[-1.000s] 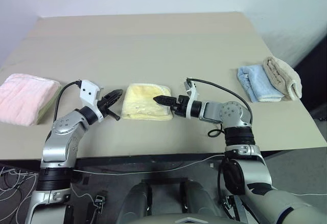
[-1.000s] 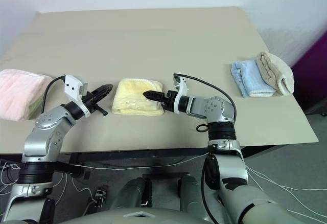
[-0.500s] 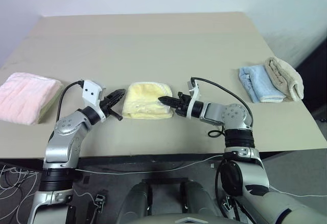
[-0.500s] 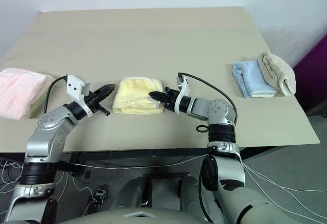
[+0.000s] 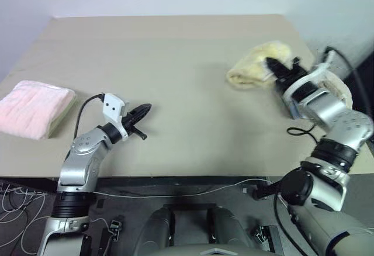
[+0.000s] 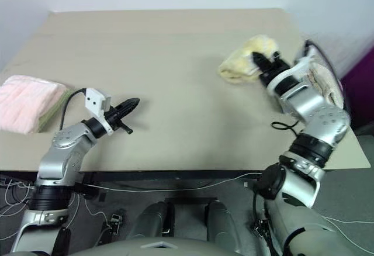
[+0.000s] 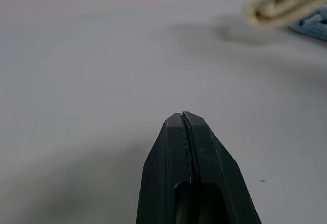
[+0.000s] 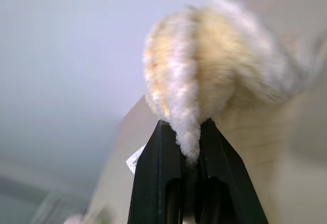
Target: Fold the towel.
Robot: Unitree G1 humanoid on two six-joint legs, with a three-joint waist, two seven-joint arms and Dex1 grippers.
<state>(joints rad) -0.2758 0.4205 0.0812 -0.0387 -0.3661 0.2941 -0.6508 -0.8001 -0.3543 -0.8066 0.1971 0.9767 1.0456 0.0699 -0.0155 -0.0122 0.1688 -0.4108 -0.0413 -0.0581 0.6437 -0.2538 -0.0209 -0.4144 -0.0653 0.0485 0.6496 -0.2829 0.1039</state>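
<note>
The pale yellow towel, folded into a thick bundle, hangs in the air over the table's right side with my right gripper shut on one of its edges. In the right wrist view the towel bulges past the fingers, its edge pinched between them, and a small white label peeks out beside them. My left gripper is shut and holds nothing, hovering low over the bare table at front left. The left wrist view shows its closed fingertips and the lifted towel far off.
A pink folded towel lies at the table's left edge on something pale green. A beige folded towel lies at the right edge behind my right forearm. A blue folded towel lies mostly hidden under my right wrist. A black cable loops off my left wrist.
My right gripper closed on the towel at the table's middle front and swung it up and to the right, off the table. The left gripper stayed shut and shifted only slightly.
</note>
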